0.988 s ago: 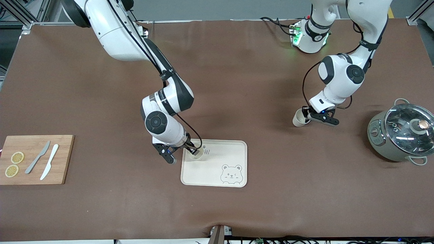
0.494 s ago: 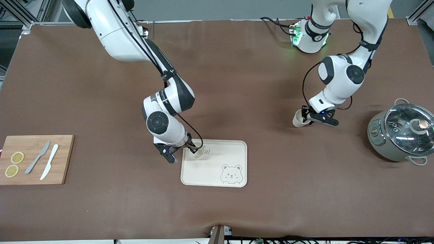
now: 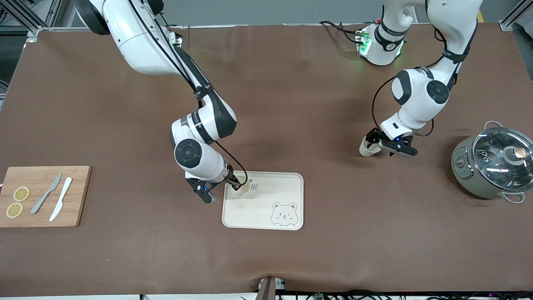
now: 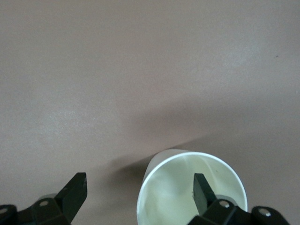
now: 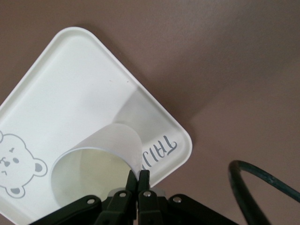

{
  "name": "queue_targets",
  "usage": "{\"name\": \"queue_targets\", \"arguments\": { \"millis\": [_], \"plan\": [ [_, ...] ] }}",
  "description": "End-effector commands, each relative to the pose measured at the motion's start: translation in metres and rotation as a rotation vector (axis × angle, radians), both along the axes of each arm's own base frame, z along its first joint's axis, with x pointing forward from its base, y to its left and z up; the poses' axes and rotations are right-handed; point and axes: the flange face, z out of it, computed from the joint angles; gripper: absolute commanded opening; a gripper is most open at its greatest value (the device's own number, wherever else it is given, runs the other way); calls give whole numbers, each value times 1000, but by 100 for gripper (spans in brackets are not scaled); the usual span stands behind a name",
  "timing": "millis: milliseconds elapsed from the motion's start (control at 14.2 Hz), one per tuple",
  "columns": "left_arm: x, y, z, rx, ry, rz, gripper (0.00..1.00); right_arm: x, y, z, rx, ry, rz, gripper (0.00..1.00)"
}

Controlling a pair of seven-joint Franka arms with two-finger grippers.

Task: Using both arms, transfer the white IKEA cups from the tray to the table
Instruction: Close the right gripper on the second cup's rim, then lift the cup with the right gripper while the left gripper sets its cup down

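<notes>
One white cup (image 3: 241, 189) is at the corner of the bear-printed tray (image 3: 287, 187) nearest the right arm's base. My right gripper (image 3: 237, 182) is shut on its rim. In the right wrist view the fingers pinch the rim (image 5: 139, 177) of the tilted cup (image 5: 93, 161) over the tray (image 5: 70, 84). I cannot tell whether its base touches the tray. The other white cup (image 3: 365, 149) stands on the table between the tray and the pot. My left gripper (image 3: 373, 141) is open at it. In the left wrist view (image 4: 138, 190) one finger is inside the cup (image 4: 173, 187) and one outside.
A grey-green lidded pot (image 3: 493, 164) stands at the left arm's end of the table. A wooden cutting board (image 3: 41, 208) with two knives and lemon slices lies at the right arm's end. A dark cable (image 5: 253, 187) hangs beside the right gripper.
The right arm's wrist has shifted slightly with the cup still at the tray's corner. The left gripper has turned a little at its cup, which has stayed in place.
</notes>
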Motion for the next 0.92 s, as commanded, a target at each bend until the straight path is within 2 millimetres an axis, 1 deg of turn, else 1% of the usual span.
{"name": "queue_targets", "arguments": {
  "millis": [0, 71, 141, 282, 353, 423, 494, 635, 705, 846],
  "plan": [
    [13, 0, 8, -9, -31, 6, 100, 9, -31, 31, 29, 43, 123, 0],
    [14, 0, 10, -11, -30, 10, 100, 5, -39, 36, 23, 72, 150, 0],
    [16, 0, 12, -13, -33, 14, 100, 5, -54, 40, 22, 87, 182, 0],
    [24, -1, 20, -27, -12, 16, 100, 1, -90, 51, 40, 100, 292, 0],
    [29, -2, 27, -36, -2, 14, 100, -2, -108, 51, 47, 104, 328, 0],
    [35, -4, 36, -48, 11, 17, 100, -7, -121, 50, 50, 108, 370, 0],
    [41, -6, 45, -61, 28, 32, 100, -10, -141, 46, 58, 111, 431, 0],
    [55, -12, 66, -76, 58, 65, 100, -17, -195, 46, 94, 101, 559, 0],
    [60, -13, 74, -57, 66, 63, 100, -20, -218, 51, 107, 90, 613, 0],
    [75, -11, 94, -4, 86, 90, 100, -24, -267, 49, 88, 94, 700, 0]
  ]
}}
